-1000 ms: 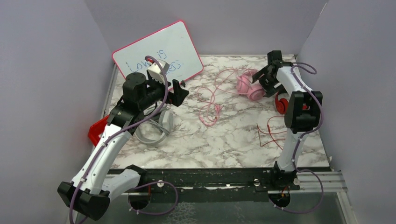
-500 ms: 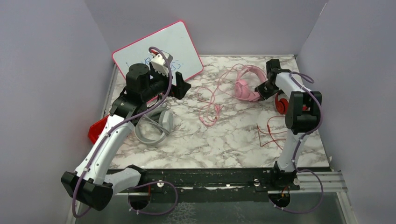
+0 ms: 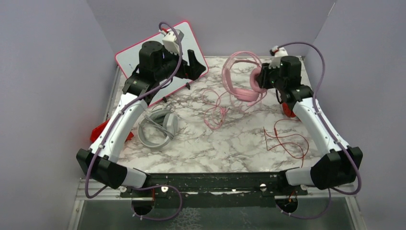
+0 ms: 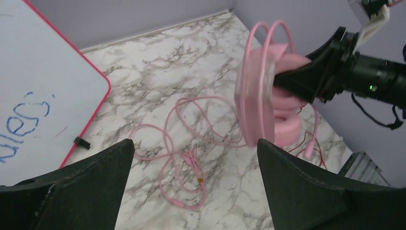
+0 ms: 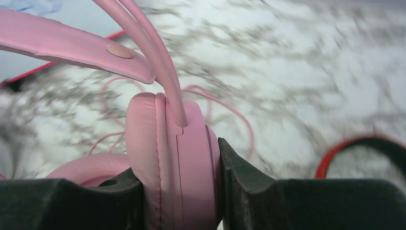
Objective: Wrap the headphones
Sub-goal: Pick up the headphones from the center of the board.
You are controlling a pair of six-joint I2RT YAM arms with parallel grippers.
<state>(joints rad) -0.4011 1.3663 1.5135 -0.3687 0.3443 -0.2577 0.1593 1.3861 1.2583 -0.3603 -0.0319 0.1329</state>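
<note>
Headphones first: your pink pair point(image 4: 258, 105) has left the table point(image 3: 215, 148). A second ago it lay flat near the far right corner. Now it hangs upright in the air there, with its band turned toward your left arm. I judge the pick-up done, so wrapping can begin, though nothing is wound yet.

Your left arm has risen and swung toward the back, away from the grey pair point(image 3: 155, 129).

Your right gripper point(image 5: 178, 163) was wide open a second ago. It has closed partway and now pinches one ear cup between its fingers. Your left gripper point(image 4: 194, 143) stands fully spread and empty, facing the band.

The pink cable point(image 3: 215, 108) still lies in loose loops on the marble below the raised pair.
</note>
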